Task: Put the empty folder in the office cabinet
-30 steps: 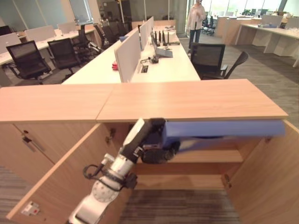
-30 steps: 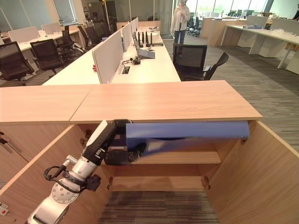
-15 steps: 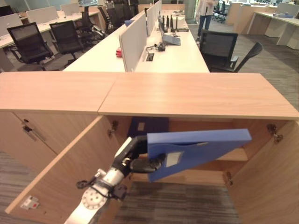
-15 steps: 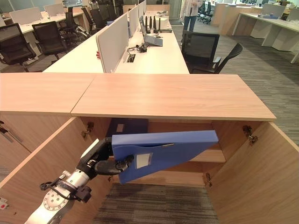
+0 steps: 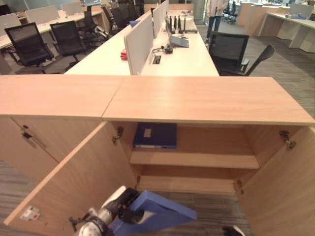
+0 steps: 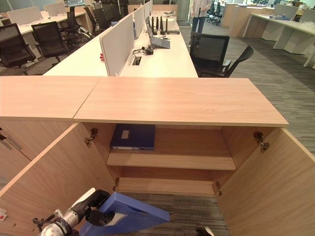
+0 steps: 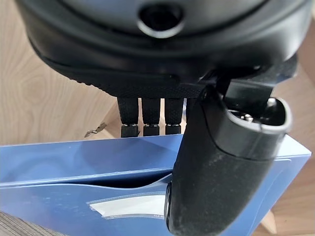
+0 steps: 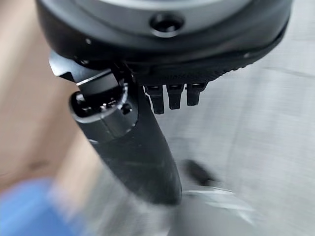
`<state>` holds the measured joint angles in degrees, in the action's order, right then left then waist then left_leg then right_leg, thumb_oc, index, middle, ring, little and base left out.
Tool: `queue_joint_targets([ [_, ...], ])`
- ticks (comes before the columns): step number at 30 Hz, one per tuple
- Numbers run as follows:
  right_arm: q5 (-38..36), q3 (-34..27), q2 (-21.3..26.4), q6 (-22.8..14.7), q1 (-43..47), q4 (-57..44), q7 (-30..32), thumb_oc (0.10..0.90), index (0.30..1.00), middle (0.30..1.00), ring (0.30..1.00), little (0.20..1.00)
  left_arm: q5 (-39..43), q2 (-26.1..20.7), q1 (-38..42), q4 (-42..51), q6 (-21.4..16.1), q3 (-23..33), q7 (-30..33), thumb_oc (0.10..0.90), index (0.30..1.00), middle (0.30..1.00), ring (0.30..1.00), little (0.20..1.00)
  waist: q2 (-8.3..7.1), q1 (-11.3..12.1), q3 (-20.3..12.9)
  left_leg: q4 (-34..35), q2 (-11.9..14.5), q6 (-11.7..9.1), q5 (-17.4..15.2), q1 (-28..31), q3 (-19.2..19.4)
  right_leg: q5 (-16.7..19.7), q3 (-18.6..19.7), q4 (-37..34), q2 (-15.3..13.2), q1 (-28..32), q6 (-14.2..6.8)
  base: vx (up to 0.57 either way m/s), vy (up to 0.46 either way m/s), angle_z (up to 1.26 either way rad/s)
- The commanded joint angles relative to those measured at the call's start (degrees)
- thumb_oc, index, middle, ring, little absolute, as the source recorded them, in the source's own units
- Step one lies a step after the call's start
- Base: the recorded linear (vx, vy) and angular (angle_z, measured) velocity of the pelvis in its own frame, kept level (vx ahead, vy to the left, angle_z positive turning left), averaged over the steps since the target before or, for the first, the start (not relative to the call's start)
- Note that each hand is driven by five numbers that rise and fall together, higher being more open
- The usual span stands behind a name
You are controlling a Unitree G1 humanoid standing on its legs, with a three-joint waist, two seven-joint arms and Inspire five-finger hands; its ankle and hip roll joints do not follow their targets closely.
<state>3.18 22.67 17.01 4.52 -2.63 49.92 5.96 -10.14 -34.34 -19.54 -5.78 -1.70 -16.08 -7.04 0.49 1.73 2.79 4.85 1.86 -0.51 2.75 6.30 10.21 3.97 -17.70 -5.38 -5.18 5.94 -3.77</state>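
The blue folder [image 5: 160,215] hangs low in front of the open office cabinet [image 5: 206,101], well above the carpet. My left hand [image 5: 126,205] is shut on its near edge at the lower left. In the left wrist view the thumb [image 7: 216,172] lies across the blue folder [image 7: 74,196] and the fingers [image 7: 147,118] reach behind it. A second, darker folder [image 6: 133,136] lies flat on the cabinet's upper shelf [image 6: 172,161] at its left end. My right hand [image 8: 133,147] hangs over the carpet with relaxed fingers and holds nothing.
Both cabinet doors stand wide open, the left door [image 5: 74,182] next to my left arm and the right door [image 5: 283,191] opposite. A closed cabinet [image 5: 29,142] adjoins on the left. Desks, office chairs [image 5: 226,51] and a person [image 5: 215,12] are beyond the countertop.
My left arm has swung the blue folder down, from just under the countertop, past the shelf front, to lower in front of the cabinet. The dark folder on the shelf has come into sight.
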Motion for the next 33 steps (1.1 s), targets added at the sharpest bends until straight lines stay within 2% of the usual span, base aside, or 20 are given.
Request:
queue_joint_targets([
  [1, 5.4, 1.8, -0.8, -4.4, 7.9, -4.3, 0.7, 0.800, 0.900, 0.900, 0.900, 0.900, -1.7, 0.5, 6.4, 6.5, -6.5, 3.0, 3.6, 0.400, 0.300, 0.300, 0.300, 0.300, -2.73, 0.3, -1.4, 0.1, -1.5, -0.6, -4.2, 0.9, -3.2, 0.4, 0.9, 0.4, -1.4, -0.9, -2.5, 0.00, 0.000, 0.00],
  [9, 15.5, 3.5, 5.3, -5.7, 6.6, -23.4, -0.7, 0.800, 0.900, 0.900, 0.900, 0.900, -6.9, 3.0, 5.4, 5.6, -7.0, 5.6, 7.1, 0.400, 0.300, 0.300, 0.300, 0.300, -2.74, 0.4, -0.9, 0.1, -1.5, -0.7, -4.1, 0.6, -3.0, 0.2, 0.4, 0.4, -1.6, -1.1, -2.5, 0.00, -0.001, 0.00],
  [20, 17.8, 6.5, 5.4, -6.5, 6.3, -27.9, -3.6, 0.800, 0.900, 0.900, 0.900, 0.900, -9.5, 4.3, 5.3, 6.8, -7.3, 6.6, 8.8, 0.400, 0.300, 0.300, 0.300, 0.300, -2.96, 0.8, -0.5, 0.1, -1.4, -0.9, -4.0, 0.3, -3.0, 0.2, 0.2, 0.4, -1.7, -1.2, -2.5, 0.00, 0.000, 0.00],
  [27, 16.3, 8.7, 5.5, -7.6, 7.8, -31.3, -5.6, 0.800, 0.900, 0.900, 0.900, 0.900, -14.2, 3.5, 8.1, 5.0, -7.1, 6.0, 10.9, 0.400, 0.300, 0.300, 0.300, 0.300, -3.14, 0.9, -0.6, 0.1, -1.3, -1.1, -3.9, 0.3, -2.8, 0.1, 0.2, 0.4, -1.7, -1.2, -2.4, 0.00, 0.000, 0.00],
  [33, 16.0, 9.1, 5.5, -7.8, 8.8, -32.0, -5.4, 0.800, 0.900, 0.900, 0.900, 0.900, -14.6, 3.5, 10.5, 5.9, -7.3, 5.3, 11.7, 0.400, 0.300, 0.300, 0.300, 0.300, -3.24, 0.7, -0.9, 0.1, -1.1, -1.1, -4.0, 0.6, -2.6, 0.1, 0.3, 0.4, -1.7, -1.1, -2.5, 0.00, 0.000, 0.00],
])
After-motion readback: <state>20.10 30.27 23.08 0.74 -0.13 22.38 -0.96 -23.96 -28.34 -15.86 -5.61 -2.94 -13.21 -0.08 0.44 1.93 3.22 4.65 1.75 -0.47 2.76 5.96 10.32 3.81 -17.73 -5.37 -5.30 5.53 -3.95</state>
